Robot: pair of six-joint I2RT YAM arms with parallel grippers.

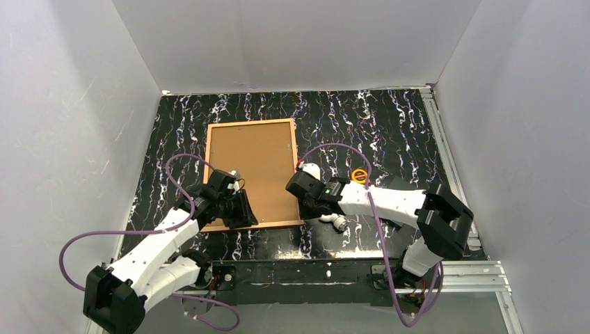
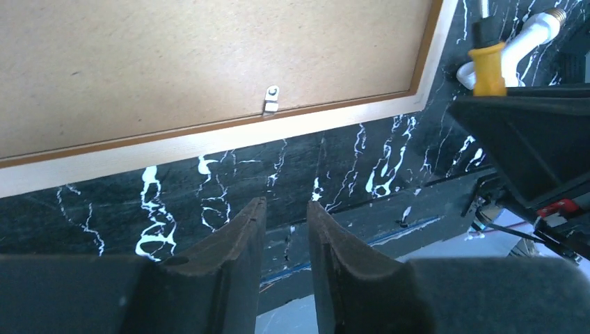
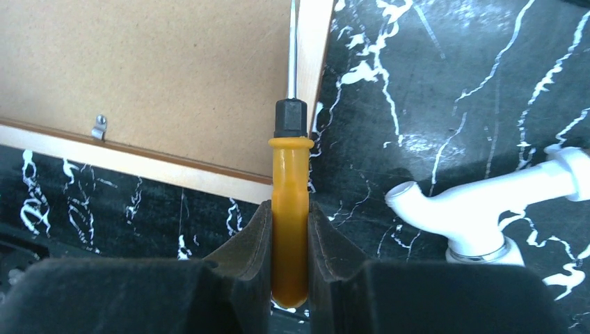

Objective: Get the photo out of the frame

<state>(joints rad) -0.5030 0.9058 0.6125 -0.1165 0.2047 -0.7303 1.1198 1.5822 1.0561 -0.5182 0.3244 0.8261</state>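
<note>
The frame lies face down on the black marbled table, its tan back board up; it also shows in the left wrist view and the right wrist view. The photo is hidden. My right gripper is shut on a yellow-handled screwdriver, whose metal shaft reaches over the frame's right edge near its near right corner. The screwdriver also shows in the left wrist view. My left gripper hovers near the middle of the frame's near rail, jaws a little apart and empty.
A small metal clip sits on the frame's near rail. A white plastic pipe fitting lies right of the frame's near corner. An orange ring lies further right. White walls enclose the table.
</note>
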